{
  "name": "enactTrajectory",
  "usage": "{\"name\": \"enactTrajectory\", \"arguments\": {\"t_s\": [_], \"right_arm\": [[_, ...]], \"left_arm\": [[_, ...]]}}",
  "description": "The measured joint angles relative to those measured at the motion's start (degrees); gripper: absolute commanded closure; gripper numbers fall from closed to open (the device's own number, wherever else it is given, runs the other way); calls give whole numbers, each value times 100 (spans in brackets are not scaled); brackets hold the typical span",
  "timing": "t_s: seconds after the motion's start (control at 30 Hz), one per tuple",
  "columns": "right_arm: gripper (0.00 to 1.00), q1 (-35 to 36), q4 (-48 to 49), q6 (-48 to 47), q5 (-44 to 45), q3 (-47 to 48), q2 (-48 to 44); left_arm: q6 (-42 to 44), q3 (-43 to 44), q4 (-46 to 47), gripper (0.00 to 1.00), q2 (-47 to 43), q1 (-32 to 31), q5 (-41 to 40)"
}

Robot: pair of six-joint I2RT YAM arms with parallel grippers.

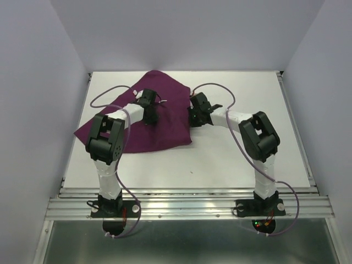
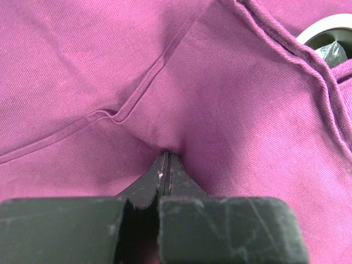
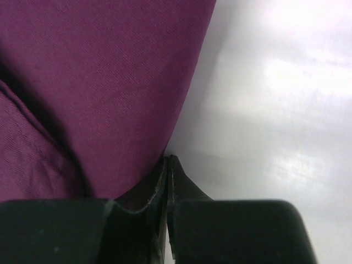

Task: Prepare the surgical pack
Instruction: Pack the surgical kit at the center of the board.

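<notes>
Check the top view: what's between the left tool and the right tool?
Only the purple drape: bare cloth runs from the left tool to the right tool in the top view, nothing resting on that stretch.
</notes>
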Motion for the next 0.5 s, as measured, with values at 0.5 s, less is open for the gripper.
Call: {"name": "enactTrajectory", "arguments": {"t_s": [0.5], "right_arm": [[97, 385, 219, 476, 621, -2809, -2105]], "left_arm": [[-457, -1296, -33, 100, -1029, -1340, -308]]}}
